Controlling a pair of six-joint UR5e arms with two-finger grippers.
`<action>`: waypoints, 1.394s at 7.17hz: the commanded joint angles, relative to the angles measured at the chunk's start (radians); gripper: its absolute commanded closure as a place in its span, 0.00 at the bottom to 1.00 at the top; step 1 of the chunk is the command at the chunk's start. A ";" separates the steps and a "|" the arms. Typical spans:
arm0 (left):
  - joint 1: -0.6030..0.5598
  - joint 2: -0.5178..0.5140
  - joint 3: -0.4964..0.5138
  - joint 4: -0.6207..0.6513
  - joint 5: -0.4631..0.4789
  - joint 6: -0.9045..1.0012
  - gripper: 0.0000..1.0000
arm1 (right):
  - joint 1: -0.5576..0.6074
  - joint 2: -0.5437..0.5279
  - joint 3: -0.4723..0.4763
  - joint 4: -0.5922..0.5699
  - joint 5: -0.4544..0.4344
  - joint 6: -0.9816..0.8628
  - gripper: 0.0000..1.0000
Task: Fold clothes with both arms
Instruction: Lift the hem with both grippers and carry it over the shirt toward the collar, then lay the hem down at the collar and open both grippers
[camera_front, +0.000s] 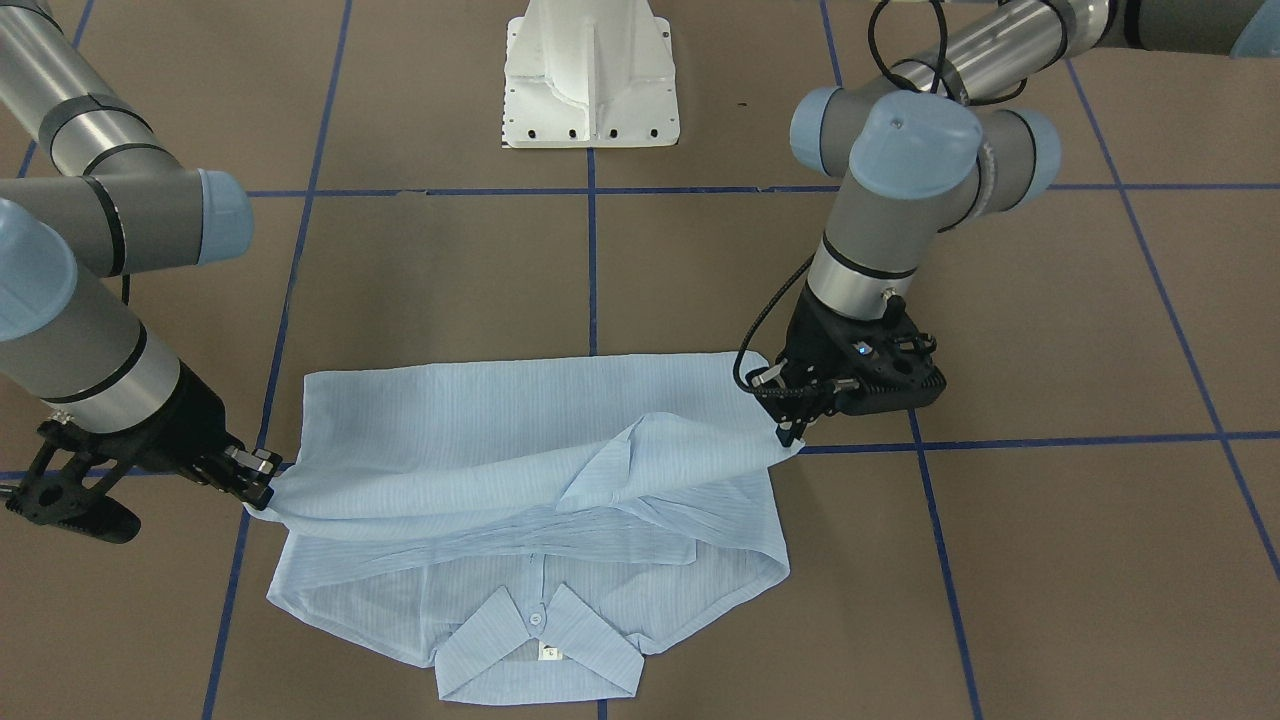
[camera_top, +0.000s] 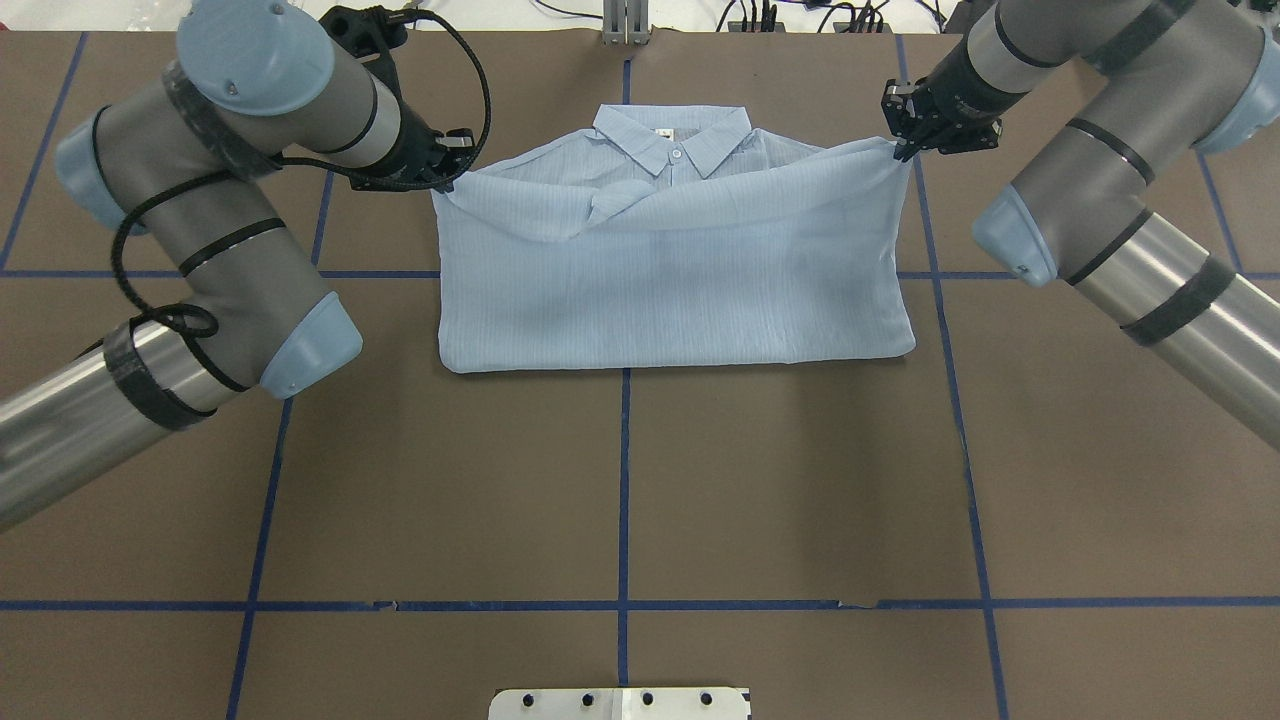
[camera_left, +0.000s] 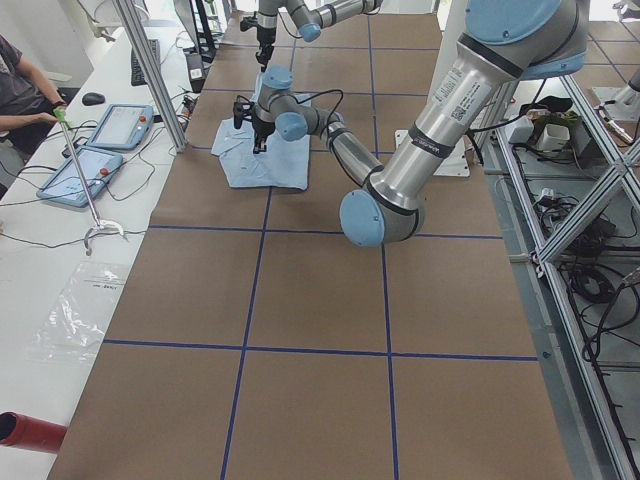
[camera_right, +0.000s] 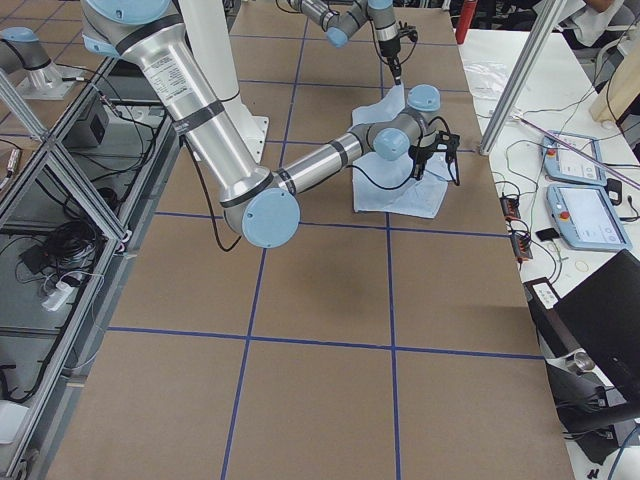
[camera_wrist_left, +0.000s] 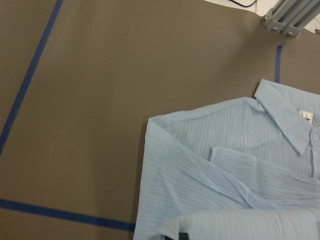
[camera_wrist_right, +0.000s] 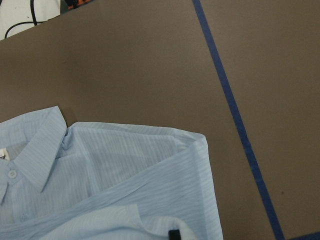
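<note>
Left pincer (camera_front: 789, 430) and right pincer (camera_front: 258, 487) are each closed tight upon one shirt (camera_front: 470, 420) corner. I would move both level toward the collar (camera_front: 540, 612), then lower them together.

Left end effector (camera_top: 452, 172), right end effector (camera_top: 905, 150) — both pinched closed.
</note>
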 joint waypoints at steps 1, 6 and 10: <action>-0.011 -0.088 0.219 -0.123 0.001 -0.006 1.00 | 0.007 0.022 -0.065 0.002 0.000 -0.010 1.00; -0.011 -0.116 0.336 -0.224 0.004 -0.008 1.00 | 0.000 0.097 -0.168 0.007 -0.001 -0.009 1.00; -0.010 -0.109 0.332 -0.235 0.009 -0.006 0.00 | -0.018 0.097 -0.173 0.046 -0.011 -0.012 0.00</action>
